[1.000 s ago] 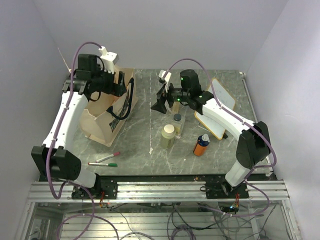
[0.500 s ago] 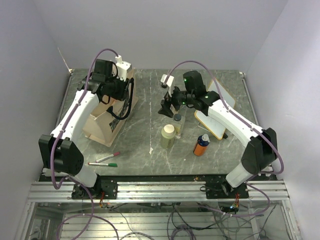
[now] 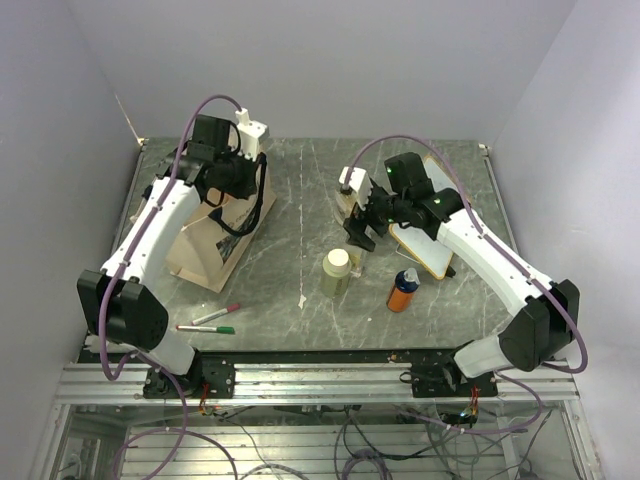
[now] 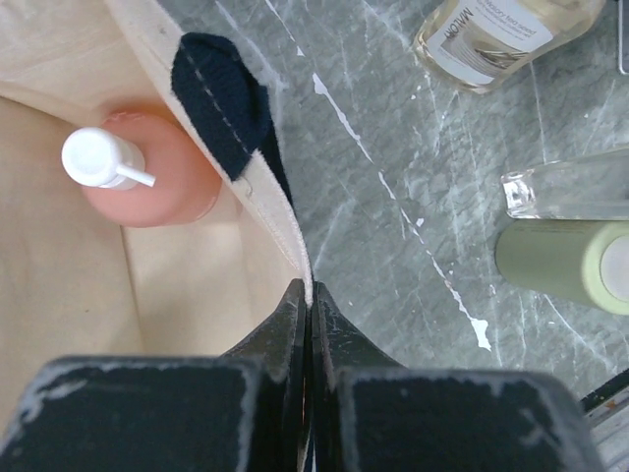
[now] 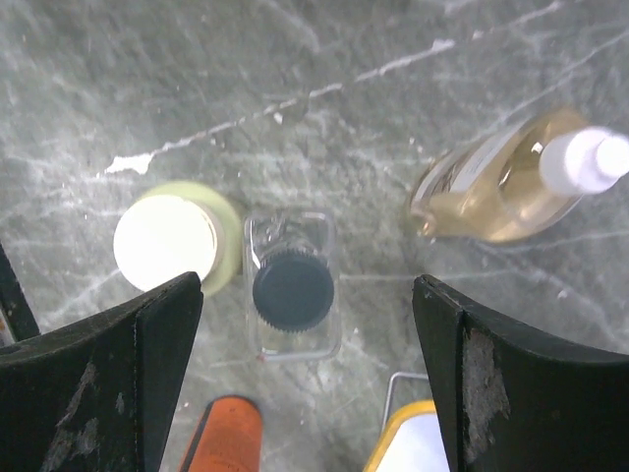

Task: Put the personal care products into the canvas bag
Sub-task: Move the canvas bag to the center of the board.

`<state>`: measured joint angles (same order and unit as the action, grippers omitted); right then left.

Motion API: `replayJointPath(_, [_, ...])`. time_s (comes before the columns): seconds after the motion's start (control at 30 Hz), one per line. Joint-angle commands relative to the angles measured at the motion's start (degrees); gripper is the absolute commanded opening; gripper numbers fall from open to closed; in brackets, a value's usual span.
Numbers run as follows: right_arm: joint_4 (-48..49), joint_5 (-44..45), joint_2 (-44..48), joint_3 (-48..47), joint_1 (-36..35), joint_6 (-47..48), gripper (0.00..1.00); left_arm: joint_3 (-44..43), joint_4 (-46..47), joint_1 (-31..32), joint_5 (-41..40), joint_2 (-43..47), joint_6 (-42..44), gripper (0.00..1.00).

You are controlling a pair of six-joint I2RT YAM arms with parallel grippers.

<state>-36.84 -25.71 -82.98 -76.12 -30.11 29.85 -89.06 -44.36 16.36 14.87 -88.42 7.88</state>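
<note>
Hovering wide apart, the right end effector (image 5: 303,329) has the clear bottle (image 5: 292,291) directly below: rigid, slick, likely light, best pinched across its body. The left end effector (image 4: 309,307) clamps the canvas bag (image 4: 177,285) rim.

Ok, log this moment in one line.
left gripper: shut on canvas bag rim | pink bottle: in bag | right gripper: open, above clear bottle | amber bottle, green bottle, orange bottle: on table
</note>
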Motion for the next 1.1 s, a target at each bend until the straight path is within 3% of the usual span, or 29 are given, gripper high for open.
replayJointPath(0.0, [-4.66,2.08,0.76,1.41,0.97,1.77,0.88,-3.55,-0.62,1.58,4.38,0.35,-2.86,0.07])
replayJointPath(0.53, [-1.92,2.38,0.97,6.67,1.57,1.83,0.86,0.99,1.52,8.71,6.03,1.28,-3.39,0.07])
replayJointPath(1.07, [3.92,-0.19,-1.63,8.48,1.60,0.54,0.69,1.26,2.79,13.50,11.15,0.61,-4.42,0.09])
